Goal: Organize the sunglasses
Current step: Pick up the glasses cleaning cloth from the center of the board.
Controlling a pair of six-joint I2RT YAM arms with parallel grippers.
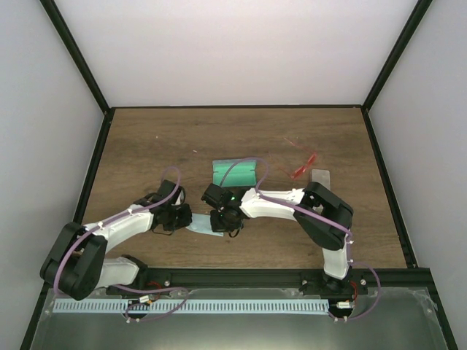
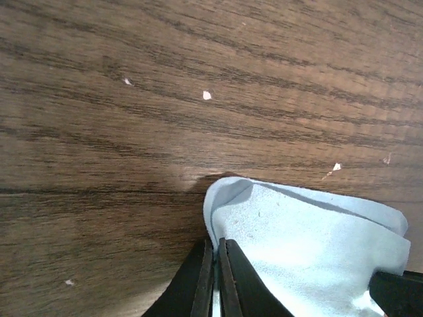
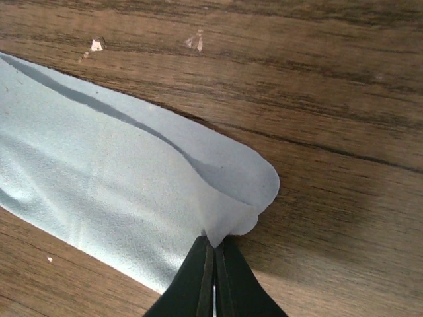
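Observation:
The red-orange sunglasses (image 1: 301,166) lie on the table at the right. Just behind them is their faint translucent pink open arm. Neither gripper is near them. Both grippers are down at a pale teal cloth (image 1: 198,224) in the middle front. My left gripper (image 1: 177,219) (image 2: 216,243) is shut on the cloth's (image 2: 310,251) left edge. My right gripper (image 1: 222,221) (image 3: 214,243) is shut on a folded corner of the cloth (image 3: 112,178). The cloth is doubled over between them.
An open green-lined case (image 1: 233,173) sits just behind the grippers. A small grey oblong (image 1: 321,176) lies to the right of the red-orange pair. Black frame rails and white walls border the wooden table (image 1: 146,146).

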